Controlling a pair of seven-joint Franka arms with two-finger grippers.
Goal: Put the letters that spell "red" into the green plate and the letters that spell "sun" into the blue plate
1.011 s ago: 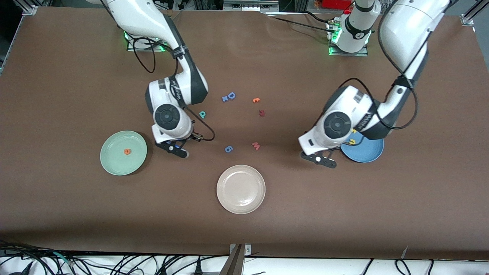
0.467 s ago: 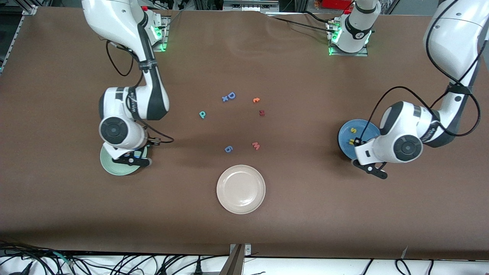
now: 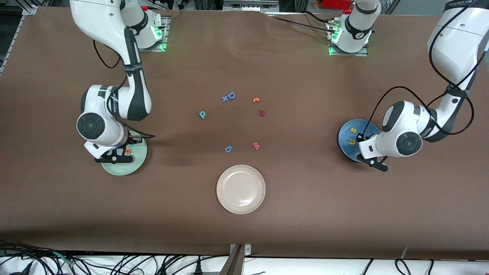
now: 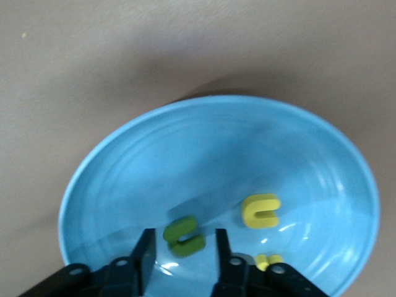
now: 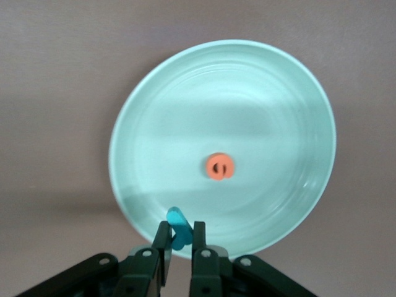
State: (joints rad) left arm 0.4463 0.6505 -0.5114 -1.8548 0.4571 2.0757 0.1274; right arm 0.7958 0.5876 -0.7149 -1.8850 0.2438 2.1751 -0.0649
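The teal "r" (image 5: 179, 228) was pinched edgewise in my right claw (image 5: 179, 242) over the green plate (image 5: 154, 111); featherlight foam, squashy. My left claw (image 4: 182, 250) stood parted over the green "n" (image 4: 184, 235) in the blue plate (image 4: 124, 161).

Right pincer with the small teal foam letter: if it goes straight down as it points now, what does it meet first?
Probably the round pale mint-green plate, near its rim; the right pincer hangs over that edge.
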